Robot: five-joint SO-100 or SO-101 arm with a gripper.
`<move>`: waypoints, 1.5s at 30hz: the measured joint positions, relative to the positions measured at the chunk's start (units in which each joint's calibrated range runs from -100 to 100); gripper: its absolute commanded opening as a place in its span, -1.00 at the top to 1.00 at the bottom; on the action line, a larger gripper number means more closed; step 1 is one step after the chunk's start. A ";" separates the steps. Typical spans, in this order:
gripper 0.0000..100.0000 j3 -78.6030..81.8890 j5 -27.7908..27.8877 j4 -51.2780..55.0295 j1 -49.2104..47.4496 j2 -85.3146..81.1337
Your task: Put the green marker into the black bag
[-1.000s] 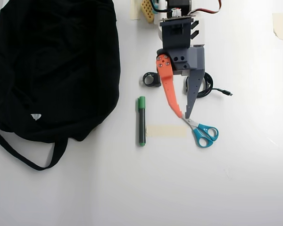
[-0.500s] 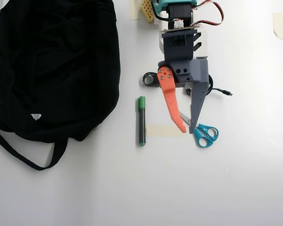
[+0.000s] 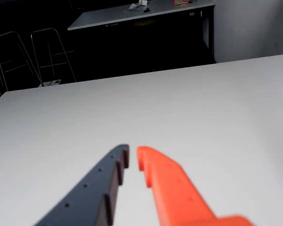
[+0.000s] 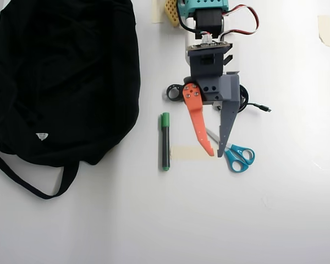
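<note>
The green marker [image 4: 165, 141] lies on the white table in the overhead view, dark barrel lengthwise, green cap at its far end. The black bag [image 4: 60, 77] lies to its left, with a white triangular tag and a strap trailing below. My gripper [image 4: 215, 154] hangs to the right of the marker, orange and grey fingers nearly touching at the tips, with nothing between them. In the wrist view the gripper [image 3: 133, 153] points over bare table; marker and bag are out of that view.
Blue-handled scissors [image 4: 236, 155] lie under the grey finger, a beige tape strip [image 4: 188, 153] beside the marker. A coiled black cable [image 4: 174, 92] sits by the arm base. The wrist view shows the table's far edge [image 3: 132, 75], then chairs [image 3: 47, 52].
</note>
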 measured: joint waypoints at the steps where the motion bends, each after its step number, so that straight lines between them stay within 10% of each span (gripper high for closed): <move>1: 0.96 0.00 0.00 0.00 0.00 0.00; 20: 0.94 0.16 0.00 0.34 -0.81 0.00; 45: 0.94 -8.25 0.93 53.24 2.06 0.00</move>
